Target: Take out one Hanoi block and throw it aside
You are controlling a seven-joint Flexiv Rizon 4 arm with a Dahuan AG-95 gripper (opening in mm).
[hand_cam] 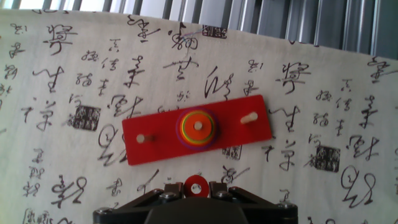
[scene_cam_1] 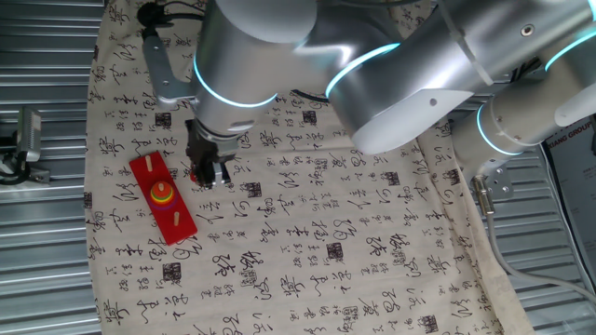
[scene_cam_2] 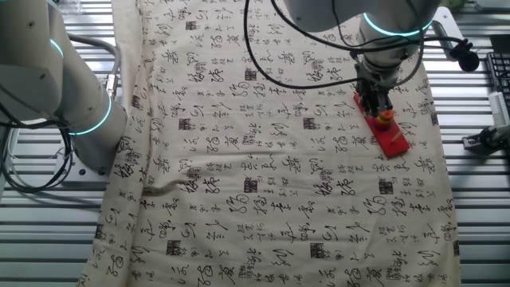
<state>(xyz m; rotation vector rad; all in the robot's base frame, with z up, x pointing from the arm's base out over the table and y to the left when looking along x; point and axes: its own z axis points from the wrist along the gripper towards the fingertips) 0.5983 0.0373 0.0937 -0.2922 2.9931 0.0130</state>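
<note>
In the hand view a tiny red ring, the Hanoi block [hand_cam: 196, 185], sits clamped between my gripper [hand_cam: 196, 186] fingers at the bottom edge. My gripper is shut on it, just in front of the long red board [hand_cam: 198, 130] with pegs. The board's middle peg carries a stack of rings topped by an orange ring [hand_cam: 197, 127]. In one fixed view my gripper [scene_cam_1: 209, 174] hangs just right of the board [scene_cam_1: 164, 199]. In the other fixed view my gripper [scene_cam_2: 374, 102] is at the board's [scene_cam_2: 386, 129] far end.
The board lies on a cream cloth [scene_cam_1: 326, 242] printed with black characters. Metal slats [scene_cam_1: 42, 233] border the cloth. The board's two outer pegs [hand_cam: 250, 117] are bare. My own arm's base stands at the cloth's edge.
</note>
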